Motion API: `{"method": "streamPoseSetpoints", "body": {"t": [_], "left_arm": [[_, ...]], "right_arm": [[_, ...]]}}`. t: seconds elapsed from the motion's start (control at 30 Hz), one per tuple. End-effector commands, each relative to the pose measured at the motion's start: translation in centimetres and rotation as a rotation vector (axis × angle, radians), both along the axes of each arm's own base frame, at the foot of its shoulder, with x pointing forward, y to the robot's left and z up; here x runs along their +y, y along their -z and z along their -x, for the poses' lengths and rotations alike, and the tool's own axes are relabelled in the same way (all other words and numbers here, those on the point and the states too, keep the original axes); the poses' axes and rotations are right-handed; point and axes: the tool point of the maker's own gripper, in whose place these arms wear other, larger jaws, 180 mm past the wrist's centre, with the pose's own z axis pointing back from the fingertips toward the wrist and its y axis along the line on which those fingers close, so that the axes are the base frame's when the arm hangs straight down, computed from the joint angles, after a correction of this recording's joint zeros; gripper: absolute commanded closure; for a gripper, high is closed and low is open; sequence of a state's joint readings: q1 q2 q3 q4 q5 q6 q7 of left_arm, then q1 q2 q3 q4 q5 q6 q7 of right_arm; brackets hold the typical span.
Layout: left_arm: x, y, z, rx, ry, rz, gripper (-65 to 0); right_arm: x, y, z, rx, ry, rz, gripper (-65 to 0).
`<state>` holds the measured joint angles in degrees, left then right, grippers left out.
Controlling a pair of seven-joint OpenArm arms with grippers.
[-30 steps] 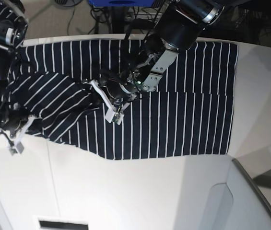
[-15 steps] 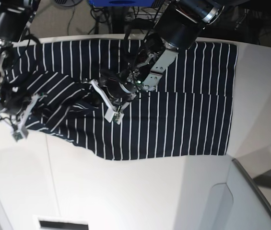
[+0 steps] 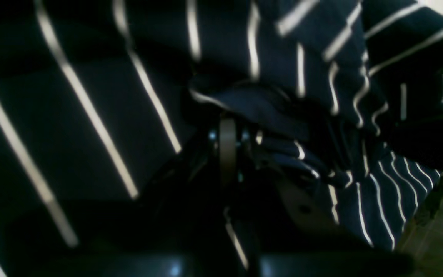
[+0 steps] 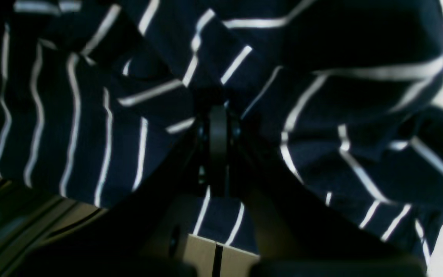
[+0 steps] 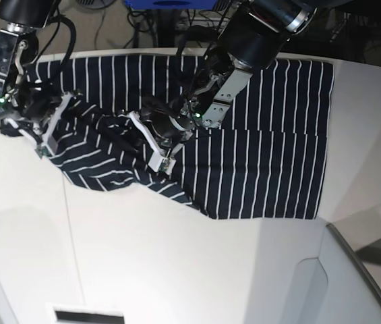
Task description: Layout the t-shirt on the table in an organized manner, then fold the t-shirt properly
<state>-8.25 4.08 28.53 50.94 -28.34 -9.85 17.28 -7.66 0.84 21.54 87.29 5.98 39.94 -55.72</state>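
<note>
We look down on a white surface [image 5: 177, 270] where the t-shirt [image 5: 271, 169], dark navy with thin white stripes, lies across the far half. Its right part is spread flat; its left part is bunched and lifted into folds. The left gripper [image 5: 165, 156] (seen on the right side of the overhead view) sits near the shirt's middle, its jaws closed tight on a gathered fold of fabric. The right gripper [image 5: 42, 138] is at the far left, its jaws likewise pinched shut on the shirt's crumpled left edge. Both wrist views show striped cloth draped closely around the closed jaws.
</note>
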Motion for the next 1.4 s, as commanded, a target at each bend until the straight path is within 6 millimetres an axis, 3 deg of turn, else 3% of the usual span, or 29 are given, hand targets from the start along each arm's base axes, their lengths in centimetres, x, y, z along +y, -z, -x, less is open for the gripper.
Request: {"method": "streamPoseSetpoints", "body": {"t": [0.0,0.23,0.33,0.43,0.5,0.67,0.77,0.83,1.0,1.13,1.37], "left_arm": [[0.6,0.5,0.1,0.019,0.009,-0.043,0.0],[0.5,0.4,0.1,0.017,0.009,-0.041,0.0],[1.3,0.7,0.1,0.02,0.004,-0.052,0.0],[1.2,-0.1,-0.3,-0.004,0.001,-0.039,0.0],[1.9,-0.5,-0.5,-0.025,-0.001,-0.042,0.0],[2.3,-2.5,-1.8,-0.091,-0.001,-0.029,0.0],[2.5,-3.2,-2.0,-0.112,-0.001,-0.022,0.0],[2.3,-3.7,-2.1,-0.126,-0.001,-0.015,0.0],[3.5,-4.2,-2.4,-0.131,-0.07,-0.011,0.0],[5.7,-5.6,-3.3,-0.144,-0.161,0.014,0.0],[14.1,-8.7,-3.2,-0.199,-0.29,-0.051,0.0]], "right_arm": [[-0.4,-0.7,-0.6,-0.028,0.004,0.004,-0.3],[0.0,1.1,0.5,0.033,0.012,-0.026,-2.0],[-0.1,0.7,0.2,0.019,0.01,-0.017,-11.9],[-0.8,-1.2,-0.1,-0.028,0.001,0.027,-26.6],[-1.3,-3.3,-0.6,-0.072,-0.012,0.075,-31.7],[-2.6,-9.0,-3.1,-0.196,0.009,0.172,-32.1],[-4.8,-10.6,-5.4,-0.214,0.089,0.189,-32.7],[-5.7,-10.3,-6.8,-0.188,0.138,0.162,-32.7],[-6.6,-6.8,-9.7,-0.071,0.224,0.004,-32.7],[-4.9,-3.9,-11.2,-0.014,0.229,-0.123,-32.7],[-2.7,-1.9,-11.9,-0.007,0.231,-0.222,-32.7]]}}
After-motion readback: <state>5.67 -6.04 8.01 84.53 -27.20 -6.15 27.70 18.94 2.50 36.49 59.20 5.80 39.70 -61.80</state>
